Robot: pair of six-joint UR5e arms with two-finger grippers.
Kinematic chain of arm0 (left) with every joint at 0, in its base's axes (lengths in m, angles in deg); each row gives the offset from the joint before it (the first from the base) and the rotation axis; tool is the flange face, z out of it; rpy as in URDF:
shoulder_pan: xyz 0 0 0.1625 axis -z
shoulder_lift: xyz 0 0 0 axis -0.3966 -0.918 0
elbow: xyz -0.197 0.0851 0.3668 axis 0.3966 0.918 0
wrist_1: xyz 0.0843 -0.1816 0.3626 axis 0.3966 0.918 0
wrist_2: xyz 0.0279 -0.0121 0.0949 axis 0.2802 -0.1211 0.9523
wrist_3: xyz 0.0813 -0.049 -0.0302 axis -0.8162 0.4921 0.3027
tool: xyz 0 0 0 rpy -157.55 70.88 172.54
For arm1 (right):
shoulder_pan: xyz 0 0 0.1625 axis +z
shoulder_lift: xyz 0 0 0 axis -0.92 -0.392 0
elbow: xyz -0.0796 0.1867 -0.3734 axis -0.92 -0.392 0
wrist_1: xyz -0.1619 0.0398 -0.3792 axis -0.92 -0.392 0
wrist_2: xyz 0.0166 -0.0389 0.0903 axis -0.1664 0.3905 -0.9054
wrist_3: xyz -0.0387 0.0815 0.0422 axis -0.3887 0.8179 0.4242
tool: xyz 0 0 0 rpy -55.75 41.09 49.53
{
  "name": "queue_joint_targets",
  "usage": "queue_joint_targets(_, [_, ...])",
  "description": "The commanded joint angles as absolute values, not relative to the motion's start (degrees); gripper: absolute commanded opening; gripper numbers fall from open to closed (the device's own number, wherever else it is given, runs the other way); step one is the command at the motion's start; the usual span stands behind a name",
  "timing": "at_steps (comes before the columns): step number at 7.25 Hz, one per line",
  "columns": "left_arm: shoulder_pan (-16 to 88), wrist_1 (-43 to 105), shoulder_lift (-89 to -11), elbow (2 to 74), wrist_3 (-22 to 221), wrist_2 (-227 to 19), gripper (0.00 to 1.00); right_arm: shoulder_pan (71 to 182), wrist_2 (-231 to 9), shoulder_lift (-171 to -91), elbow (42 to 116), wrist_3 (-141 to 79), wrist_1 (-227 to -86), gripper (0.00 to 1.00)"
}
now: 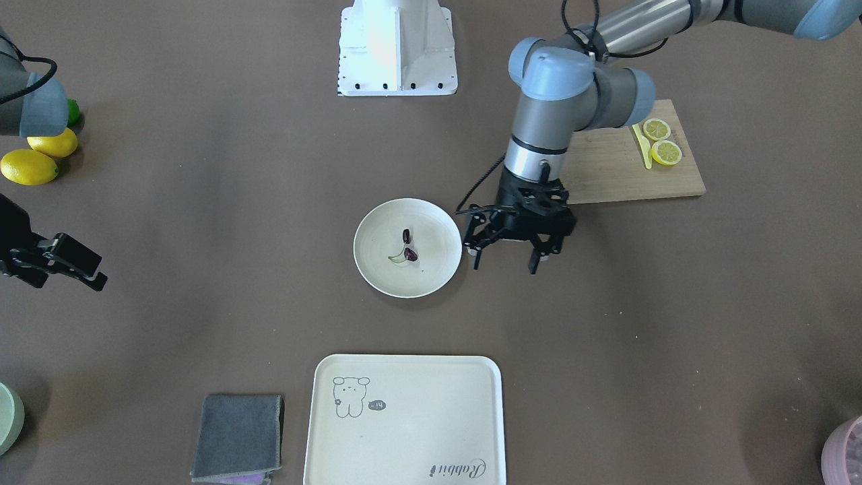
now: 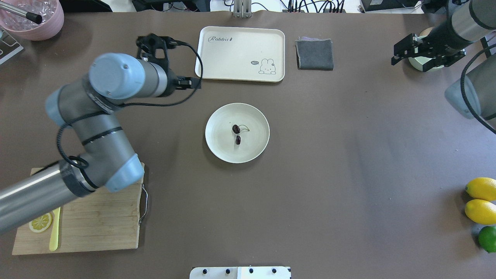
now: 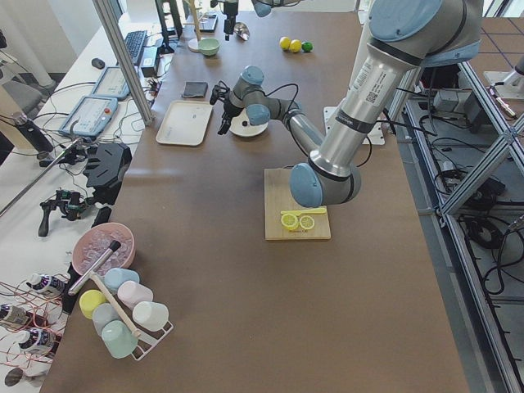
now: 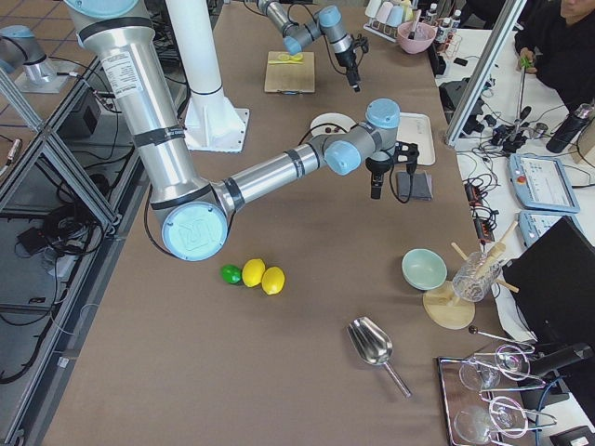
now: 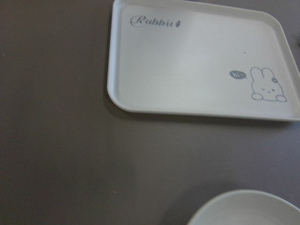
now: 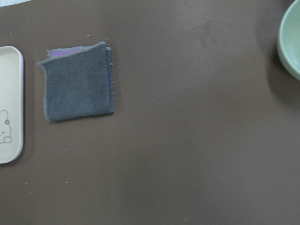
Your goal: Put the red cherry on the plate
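Observation:
The red cherry (image 1: 411,254), a pair of dark maroon fruits on thin green stems, lies near the middle of the round cream plate (image 1: 384,273). In the overhead view the cherry (image 2: 235,128) rests on the plate (image 2: 221,151) at the table's centre. My left gripper (image 1: 505,265) hangs open and empty just beside the plate's rim, on the cutting-board side. From overhead the left gripper (image 2: 188,64) sits left of plate and tray. The left wrist view catches only the plate's edge (image 5: 243,208). My right gripper (image 2: 420,58) is open and empty, far off above a pale green dish.
A cream tray (image 1: 404,417) with a rabbit drawing and a folded grey cloth (image 1: 239,436) lie beyond the plate. A wooden cutting board (image 1: 626,168) holds lemon slices (image 1: 656,129) and a yellow knife. Whole lemons (image 1: 30,166) and a lime sit by the right arm.

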State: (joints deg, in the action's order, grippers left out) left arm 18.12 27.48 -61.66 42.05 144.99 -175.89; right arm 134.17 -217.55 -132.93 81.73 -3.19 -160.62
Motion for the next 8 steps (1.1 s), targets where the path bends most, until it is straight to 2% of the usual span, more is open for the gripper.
queue_joint_targets(1, [28.71,29.31,-56.71,44.57,140.62,-182.19,0.98,140.71,-214.98,-137.29,80.40,-27.72,-169.90,1.00])
queue_joint_targets(3, [31.55,33.86,-50.84,44.13,137.05,-182.49,0.98,149.85,-216.19,-142.31,78.20,-43.43,-170.64,1.00])
queue_joint_targets(5, [40.74,30.49,-45.48,44.13,126.00,-188.58,0.98,154.01,-221.88,-147.49,78.27,-47.26,-169.68,1.00])
queue_joint_targets(6, [49.76,21.94,-45.02,44.04,114.89,-201.34,0.98,154.89,-222.17,-147.78,79.06,-47.18,-169.67,1.00])
queue_joint_targets(8, [64.99,4.61,-43.61,42.38,88.34,-208.48,0.98,154.99,-222.26,-147.87,79.16,-47.00,-169.67,1.00])
